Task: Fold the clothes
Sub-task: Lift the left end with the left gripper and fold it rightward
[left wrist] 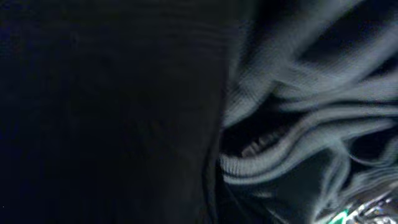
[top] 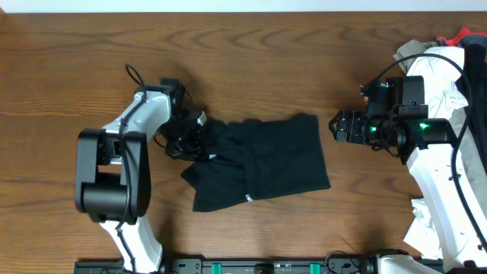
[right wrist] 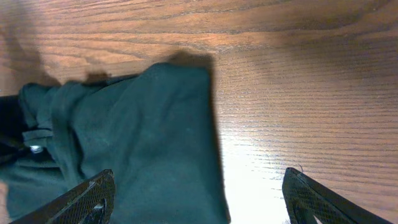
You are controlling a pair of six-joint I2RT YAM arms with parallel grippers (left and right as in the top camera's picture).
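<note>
The black shirt point(top: 266, 156) lies crumpled and partly folded in the middle of the wooden table, with a small white mark point(top: 249, 198) near its front edge. My left gripper point(top: 189, 135) is at the shirt's bunched left end. The left wrist view is filled by dark ribbed fabric point(left wrist: 298, 93) and the fingers are hidden in it, so it appears shut on the shirt. My right gripper point(top: 340, 125) is open and empty, just right of the shirt's far right corner. In the right wrist view its fingers point(right wrist: 199, 205) straddle the shirt's edge point(right wrist: 143, 137) above the table.
A pile of white clothes point(top: 449, 68) lies at the right edge behind my right arm, with a red item point(top: 460, 36) on top. More white cloth point(top: 422, 224) lies at the front right. Bare wood surrounds the shirt.
</note>
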